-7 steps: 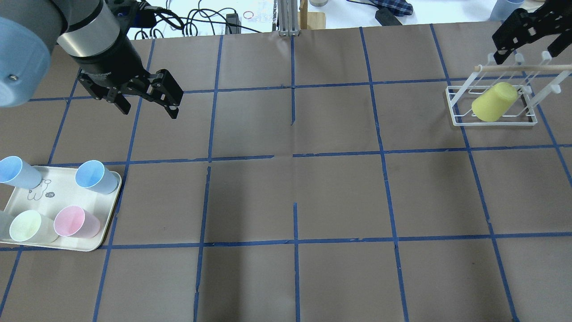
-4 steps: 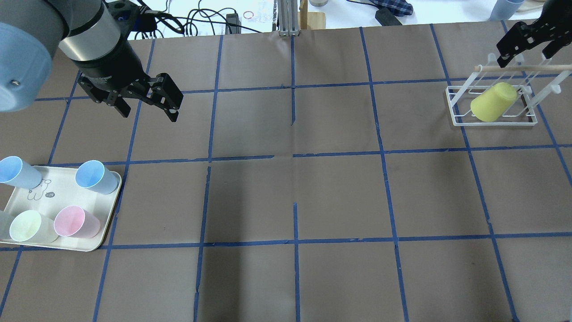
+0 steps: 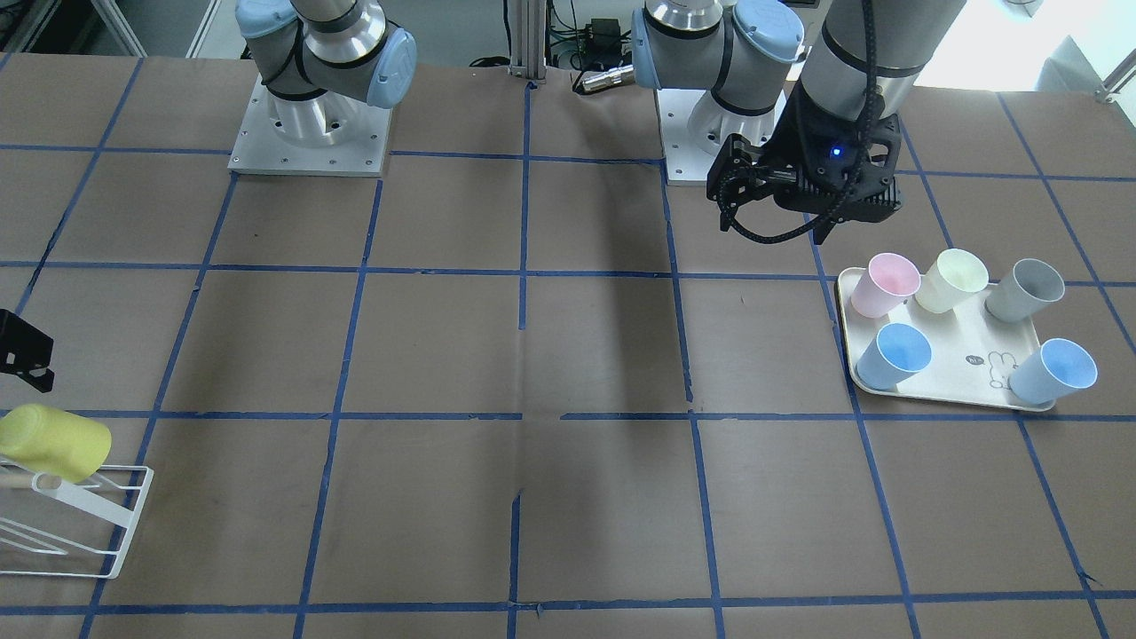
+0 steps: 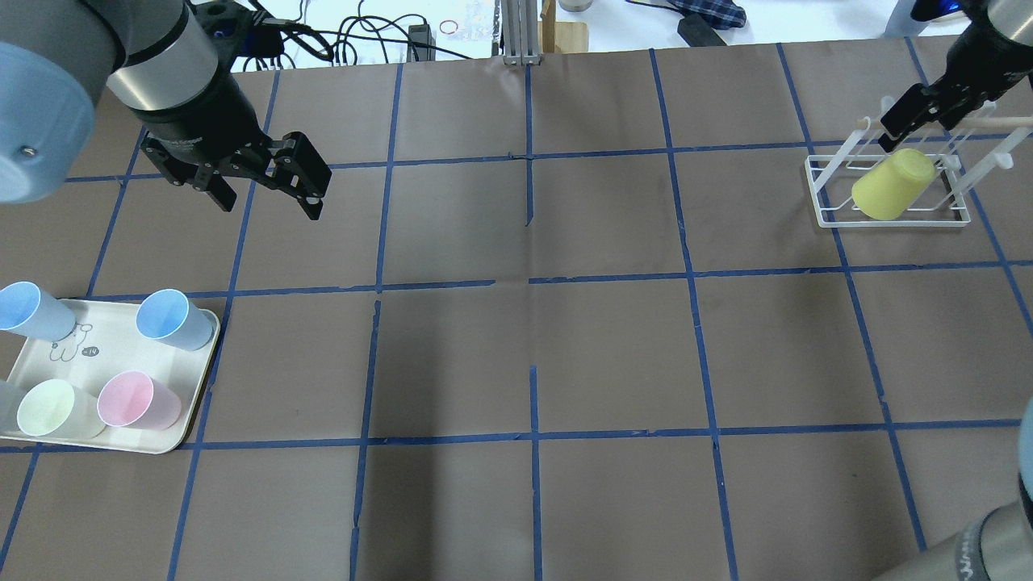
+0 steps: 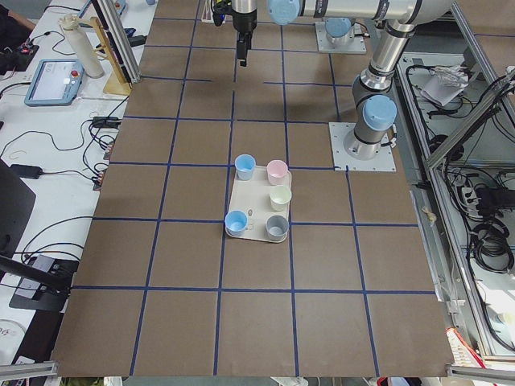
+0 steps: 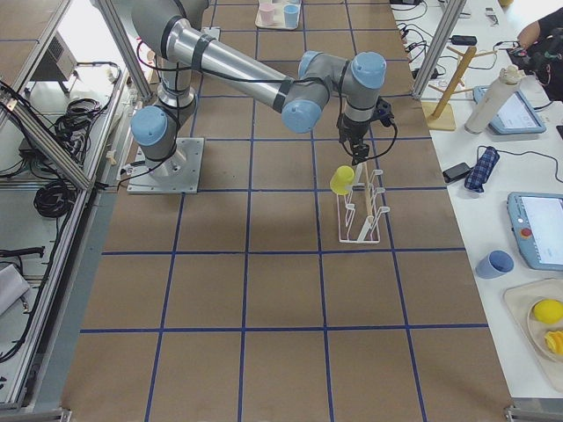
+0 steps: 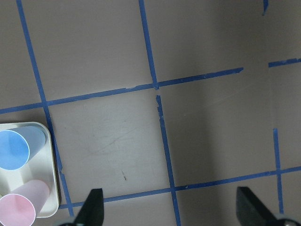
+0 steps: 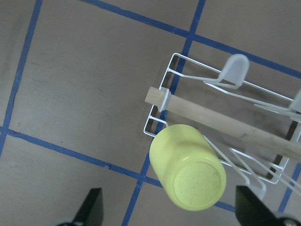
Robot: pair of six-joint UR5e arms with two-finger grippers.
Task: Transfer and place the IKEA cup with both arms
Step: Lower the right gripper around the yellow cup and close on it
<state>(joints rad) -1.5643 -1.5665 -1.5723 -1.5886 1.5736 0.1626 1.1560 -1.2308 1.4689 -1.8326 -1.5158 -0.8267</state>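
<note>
Right wrist-mounted, IKEA cup (image 8: 188,167) tilted, base up

Left claw (image 4: 269,206), right claw (image 8: 171,211): seemingly open.

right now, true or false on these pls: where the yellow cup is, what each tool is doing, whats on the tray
1. The yellow cup sits on the white rack. True.
2. The right tool is shut on that cup. False: it is open above the rack, apart from the cup.
3. The tray holds five pastel cups. True.
4. The left tool holds a blue cup. False: it is open and empty, hovering apart from the tray.
5. The yellow cup stands mouth up. False: it hangs tilted, its base facing up.
</note>
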